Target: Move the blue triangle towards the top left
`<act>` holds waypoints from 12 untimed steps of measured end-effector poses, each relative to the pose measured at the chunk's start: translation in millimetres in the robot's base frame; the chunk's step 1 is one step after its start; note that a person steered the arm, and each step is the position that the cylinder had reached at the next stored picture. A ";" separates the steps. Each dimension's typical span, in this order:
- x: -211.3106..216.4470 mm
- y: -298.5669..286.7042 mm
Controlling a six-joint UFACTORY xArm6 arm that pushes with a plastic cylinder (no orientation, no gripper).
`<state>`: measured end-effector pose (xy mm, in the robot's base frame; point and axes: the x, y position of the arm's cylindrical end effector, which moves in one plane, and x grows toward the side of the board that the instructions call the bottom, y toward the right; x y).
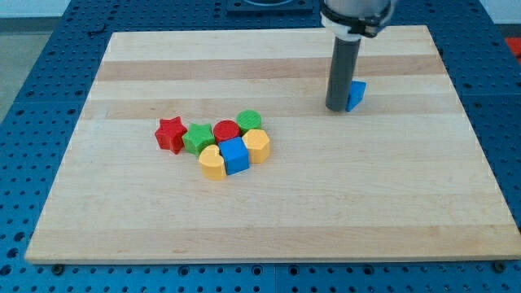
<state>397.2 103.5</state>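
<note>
The blue triangle lies on the wooden board in the view's upper right, partly hidden behind my rod. My tip rests on the board directly at the triangle's left side, touching or nearly touching it. The rod rises straight up to the arm at the view's top.
A cluster of blocks sits left of centre: a red star, a green star, a red cylinder, a green cylinder, a yellow heart, a blue cube and a yellow hexagon.
</note>
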 end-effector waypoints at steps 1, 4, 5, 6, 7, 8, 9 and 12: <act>22.6 18.9; -27.6 20.4; -35.6 -39.1; -47.4 -102.3; -63.3 -143.0; -48.3 -134.1; -35.8 -96.3; -126.8 -81.5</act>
<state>270.4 22.0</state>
